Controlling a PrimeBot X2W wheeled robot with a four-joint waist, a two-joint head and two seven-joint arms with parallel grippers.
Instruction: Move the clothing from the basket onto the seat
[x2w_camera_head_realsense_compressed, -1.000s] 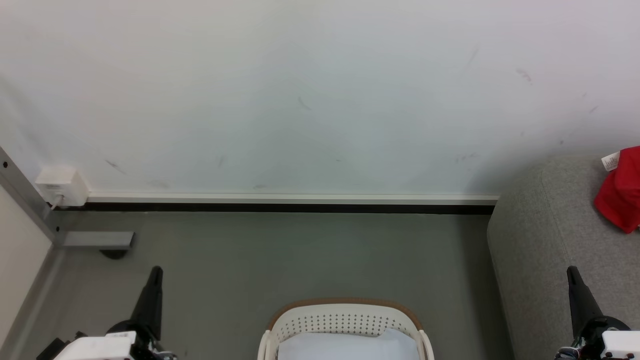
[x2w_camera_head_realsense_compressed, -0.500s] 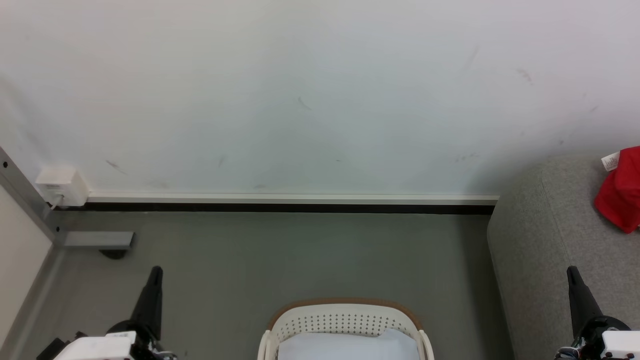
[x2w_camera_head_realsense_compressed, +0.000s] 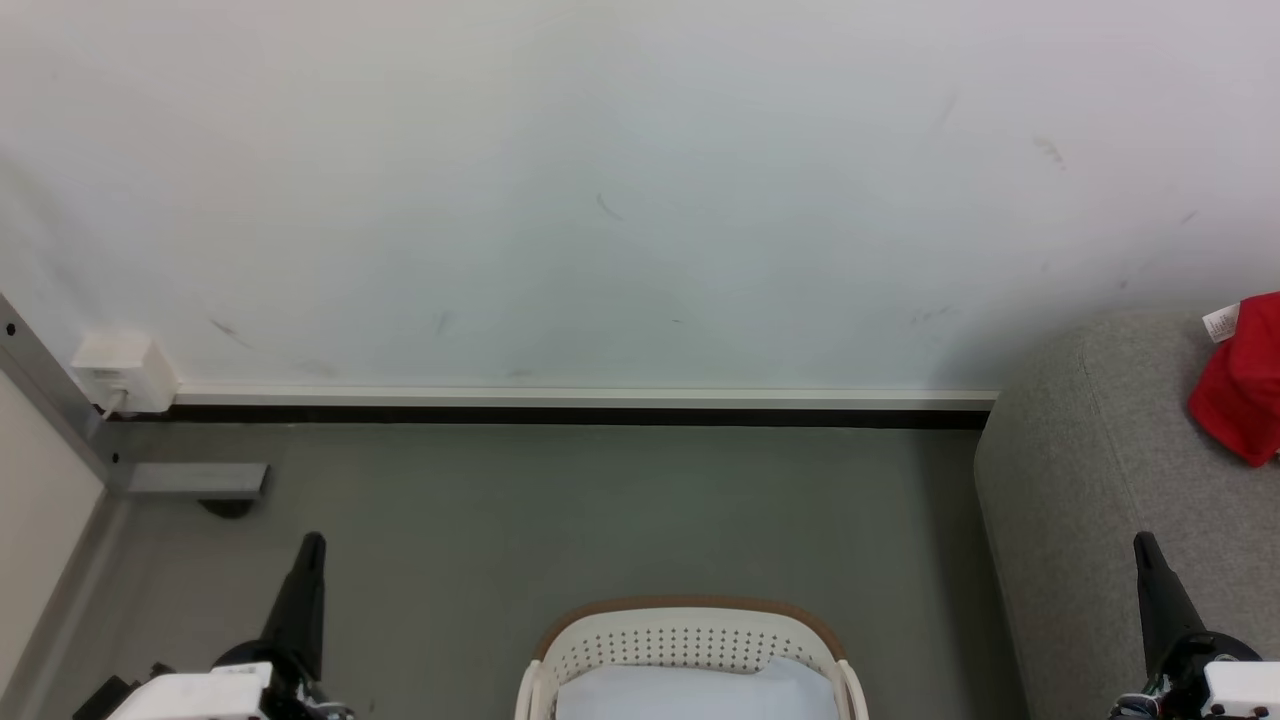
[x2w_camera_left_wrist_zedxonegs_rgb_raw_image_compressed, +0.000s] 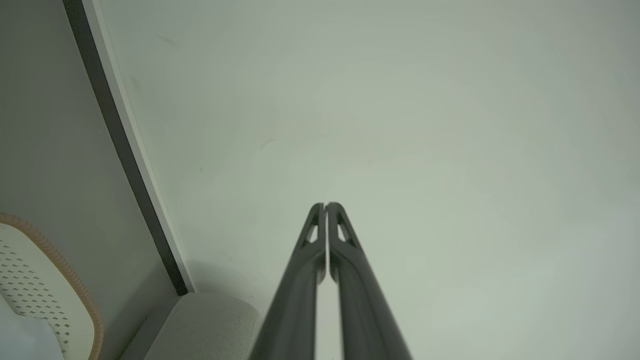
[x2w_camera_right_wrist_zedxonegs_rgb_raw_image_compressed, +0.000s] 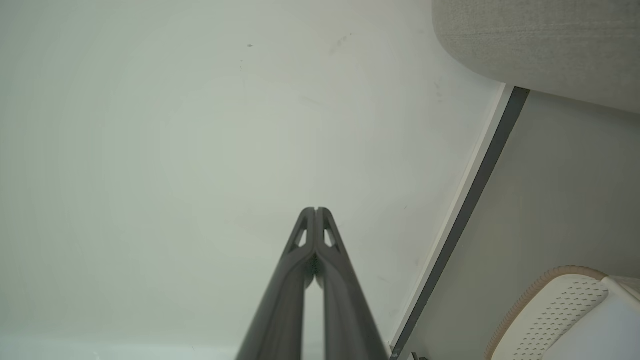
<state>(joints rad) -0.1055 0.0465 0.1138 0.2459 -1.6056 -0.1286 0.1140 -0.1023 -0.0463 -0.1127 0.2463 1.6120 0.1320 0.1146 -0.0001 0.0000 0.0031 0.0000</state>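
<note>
We see the clothing (x2w_camera_head_realsense_compressed: 1243, 390), bright red with a small white label (x2w_camera_head_realsense_compressed: 1220, 322) at its upper edge, lying on top of the seat (x2w_camera_head_realsense_compressed: 1090, 470) at the right edge of the head view, where the frame cuts it off. The grey seat stands against the wall (x2w_camera_head_realsense_compressed: 620, 180), and its rounded side faces the basket (x2w_camera_head_realsense_compressed: 690, 628), which sits on the floor (x2w_camera_head_realsense_compressed: 500, 510) at the bottom middle, well apart from the clothing. In the basket lies a plain white cloth (x2w_camera_head_realsense_compressed: 690, 697). The left end effector (x2w_camera_head_realsense_compressed: 313, 542) rises at the lower left above the bare floor, and the right end effector (x2w_camera_head_realsense_compressed: 1143, 540) at the lower right in front of the seat; both point towards the wall. In each wrist view we find the two dark fingers pressed together, tips meeting, with nothing between them. A pale skirting (x2w_camera_head_realsense_compressed: 580, 398) runs along the foot of the wall, and a small white box (x2w_camera_head_realsense_compressed: 122, 370) sits at its left end.
</note>
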